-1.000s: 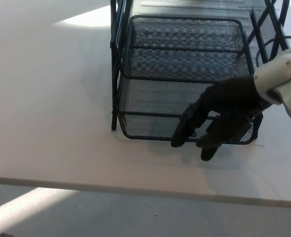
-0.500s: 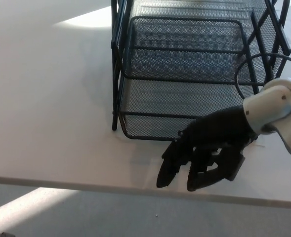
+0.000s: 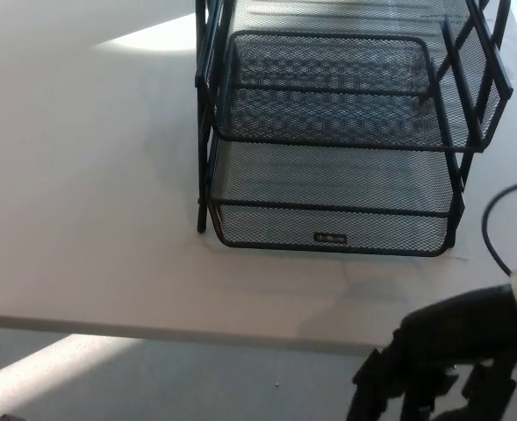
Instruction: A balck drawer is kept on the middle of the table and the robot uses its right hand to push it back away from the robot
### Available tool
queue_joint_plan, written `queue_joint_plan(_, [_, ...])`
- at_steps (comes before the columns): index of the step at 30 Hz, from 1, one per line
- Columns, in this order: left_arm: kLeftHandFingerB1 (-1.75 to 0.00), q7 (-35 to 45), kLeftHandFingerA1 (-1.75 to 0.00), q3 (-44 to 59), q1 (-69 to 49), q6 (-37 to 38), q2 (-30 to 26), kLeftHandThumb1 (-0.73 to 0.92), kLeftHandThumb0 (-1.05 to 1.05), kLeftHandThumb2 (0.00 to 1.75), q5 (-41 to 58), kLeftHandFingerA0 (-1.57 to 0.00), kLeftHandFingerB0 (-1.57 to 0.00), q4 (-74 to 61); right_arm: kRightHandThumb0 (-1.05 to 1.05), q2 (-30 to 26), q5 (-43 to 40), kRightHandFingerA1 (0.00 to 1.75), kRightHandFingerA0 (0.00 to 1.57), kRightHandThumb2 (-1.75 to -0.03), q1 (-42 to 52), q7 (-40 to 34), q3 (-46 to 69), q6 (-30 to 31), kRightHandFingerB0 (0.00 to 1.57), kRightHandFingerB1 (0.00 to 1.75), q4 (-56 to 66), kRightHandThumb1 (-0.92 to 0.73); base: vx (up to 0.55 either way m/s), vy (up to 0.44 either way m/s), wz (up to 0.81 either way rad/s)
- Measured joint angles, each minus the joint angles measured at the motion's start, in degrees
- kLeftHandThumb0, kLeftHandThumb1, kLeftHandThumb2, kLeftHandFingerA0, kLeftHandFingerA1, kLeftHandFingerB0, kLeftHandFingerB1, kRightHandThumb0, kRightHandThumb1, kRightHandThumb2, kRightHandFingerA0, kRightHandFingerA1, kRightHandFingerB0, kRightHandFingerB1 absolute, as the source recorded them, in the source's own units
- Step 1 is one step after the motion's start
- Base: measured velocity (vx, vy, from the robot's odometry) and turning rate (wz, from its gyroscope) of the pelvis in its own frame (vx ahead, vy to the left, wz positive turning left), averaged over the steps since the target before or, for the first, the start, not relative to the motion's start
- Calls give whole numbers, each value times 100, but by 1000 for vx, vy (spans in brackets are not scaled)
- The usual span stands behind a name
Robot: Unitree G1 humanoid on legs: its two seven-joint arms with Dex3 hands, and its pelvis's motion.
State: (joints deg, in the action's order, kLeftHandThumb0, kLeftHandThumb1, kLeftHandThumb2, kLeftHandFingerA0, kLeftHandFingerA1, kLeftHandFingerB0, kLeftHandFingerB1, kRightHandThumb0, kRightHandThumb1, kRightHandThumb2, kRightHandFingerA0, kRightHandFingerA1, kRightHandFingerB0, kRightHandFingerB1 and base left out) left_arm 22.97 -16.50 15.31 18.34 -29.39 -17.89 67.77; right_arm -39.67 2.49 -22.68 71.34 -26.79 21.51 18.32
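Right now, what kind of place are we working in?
Probably an office or a lab bench. A black mesh desk organiser with stacked trays stands on a plain white table, grey floor shows below its edge, and a loose black cable lies at the right.

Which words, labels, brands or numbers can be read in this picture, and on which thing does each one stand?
No text can be read.
Small label plate on the front wall of the lower tray of the black mesh rack: light marks, too small and blurred to read.
Table, cable and right hand: no writing visible.
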Motion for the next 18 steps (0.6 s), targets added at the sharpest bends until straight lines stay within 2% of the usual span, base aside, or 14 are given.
queue_joint_plan(2, [-33, -1, -38, -1, -1, 0, -1, 75, -56, 63, -4, -50, -36, 2, -59, -44, -52, 38, 47, -64, 341, -52, 102, -14, 34, 33, -162, -80, 0, 0, 0])
queue_joint_plan(3, [-33, -1, -37, -3, -1, 0, -1, 75, -57, 63, -6, -47, -34, 2, -57, -51, -67, 39, 47, -64, 503, -90, 154, -37, 34, 34, -250, -75, 0, 0, 0])
queue_joint_plan(11, [-33, -21, -38, -42, -18, 0, -11, 75, -56, 63, -30, -51, -36, 13, -55, 16, -162, 37, 48, -64, 1772, -610, 720, -461, 36, 33, -1259, -79, 0, 0, 0])
queue_joint_plan(18, [-33, -56, -38, -52, -18, 0, -10, 75, -55, 63, -34, -50, -36, 15, -53, 21, 194, 40, 50, -64, 2177, -1234, 696, -892, 35, 34, -1802, -81, 0, 0, 0])
